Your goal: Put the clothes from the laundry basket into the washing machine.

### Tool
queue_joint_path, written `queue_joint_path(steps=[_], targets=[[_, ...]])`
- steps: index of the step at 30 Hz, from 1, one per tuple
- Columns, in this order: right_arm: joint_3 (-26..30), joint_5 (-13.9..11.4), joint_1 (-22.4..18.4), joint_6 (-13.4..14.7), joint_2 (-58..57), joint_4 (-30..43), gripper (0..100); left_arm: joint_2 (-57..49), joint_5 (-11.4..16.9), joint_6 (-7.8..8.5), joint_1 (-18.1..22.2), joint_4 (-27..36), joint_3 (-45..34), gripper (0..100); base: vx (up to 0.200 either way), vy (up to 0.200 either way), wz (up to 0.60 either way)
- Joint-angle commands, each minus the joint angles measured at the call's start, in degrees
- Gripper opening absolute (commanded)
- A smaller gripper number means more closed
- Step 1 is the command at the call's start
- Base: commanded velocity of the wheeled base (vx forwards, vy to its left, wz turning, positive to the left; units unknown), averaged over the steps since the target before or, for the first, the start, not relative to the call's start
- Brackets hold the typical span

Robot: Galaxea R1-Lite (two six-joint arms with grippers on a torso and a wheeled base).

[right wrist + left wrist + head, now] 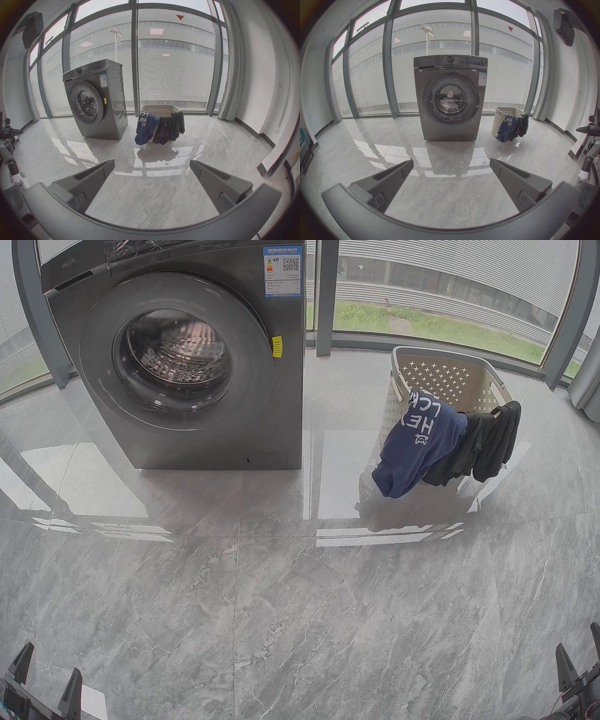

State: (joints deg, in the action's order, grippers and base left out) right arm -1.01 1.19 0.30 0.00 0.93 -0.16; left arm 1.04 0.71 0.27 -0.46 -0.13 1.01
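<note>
Dark grey fingers of the left hand (450,161) stand wide apart with nothing between them, well above the near left of the polished grey floor (281,602). The right hand (152,161) is likewise spread and empty at the near right. Well beyond both, at the far right, the laundry basket (437,362) stands by the window (437,296). A blue shirt (419,446) and black clothes (484,443) hang over its near rim. The washing machine (187,359) stands far left, apart from the basket.

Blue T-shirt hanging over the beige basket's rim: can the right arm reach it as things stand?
Probably not yet: nothing blocks the way, but a broad stretch of grey floor separates the open right gripper from the blue T-shirt on the beige laundry basket.
</note>
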Motion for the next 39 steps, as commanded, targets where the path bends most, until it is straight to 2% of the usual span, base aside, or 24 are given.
queue_joint_path(steps=[1,8,14,27,29,35,39], targets=[[0.92,-0.05,0.05,0.0,-0.93,-0.02,100,-0.95,0.08,0.0,0.02,-0.04,-1.01,100,0.2,0.0,0.0],[0.92,0.04,0.05,0.0,-0.93,-0.02,100,-0.95,0.0,-0.27,0.02,-0.04,-1.01,100,0.2,0.0,0.0],[0.92,-0.05,0.05,0.0,-0.93,-0.02,100,-0.95,0.0,-0.53,0.02,-0.04,-1.01,100,0.0,0.0,0.0],[0.92,-0.05,0.05,-0.09,-0.93,-0.02,100,-0.95,-0.09,-0.62,0.02,-0.04,-1.01,100,0.0,-0.2,0.0],[0.92,-0.05,0.05,-0.09,-0.93,-0.02,100,-0.95,-0.09,-0.71,0.02,-0.13,-1.01,100,0.0,-0.2,-0.6],[0.92,-0.05,0.05,0.0,-0.93,-0.02,100,-0.95,-0.09,-0.88,0.02,-0.04,-1.01,100,0.0,0.0,-0.1],[0.92,-0.05,0.05,0.0,-0.93,-0.02,100,-0.95,-0.09,-0.88,0.02,-0.04,-1.01,100,0.0,-0.2,0.0]])
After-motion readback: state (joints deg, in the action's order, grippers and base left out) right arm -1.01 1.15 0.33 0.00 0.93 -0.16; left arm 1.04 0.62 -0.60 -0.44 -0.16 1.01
